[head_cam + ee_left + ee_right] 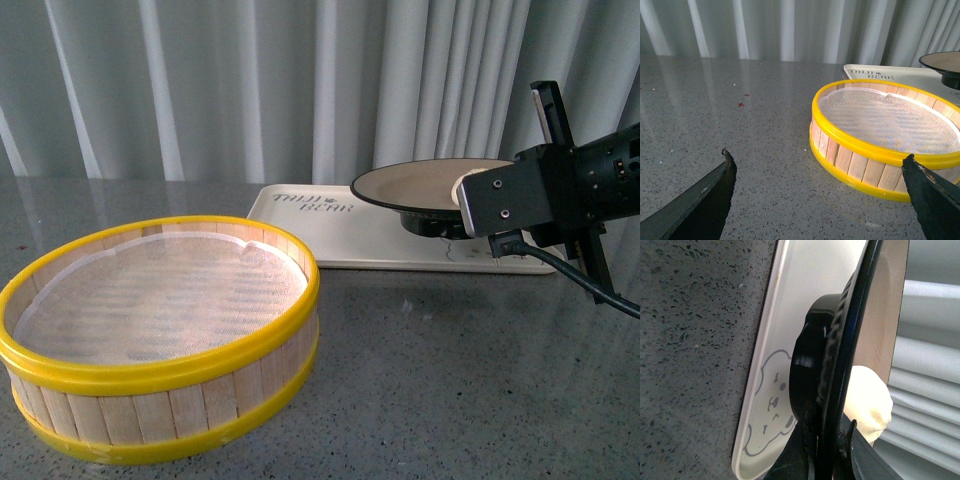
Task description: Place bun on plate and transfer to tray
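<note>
Right gripper (831,454) clamps plate (420,183) rim, plate level (bun (867,400) aboard) over tray (330,238).

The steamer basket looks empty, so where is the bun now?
In the front view the bun sits on the right, on the plate that the right end effector grips by its rim at the right end of the tray.

You get soft, even light through the pale curtains (250,80), a dull sheen across the speckled table (450,380), a glossy highlight on the plate (807,350) underside, and the left gripper (817,156) looming dark and slightly blurred up close.
</note>
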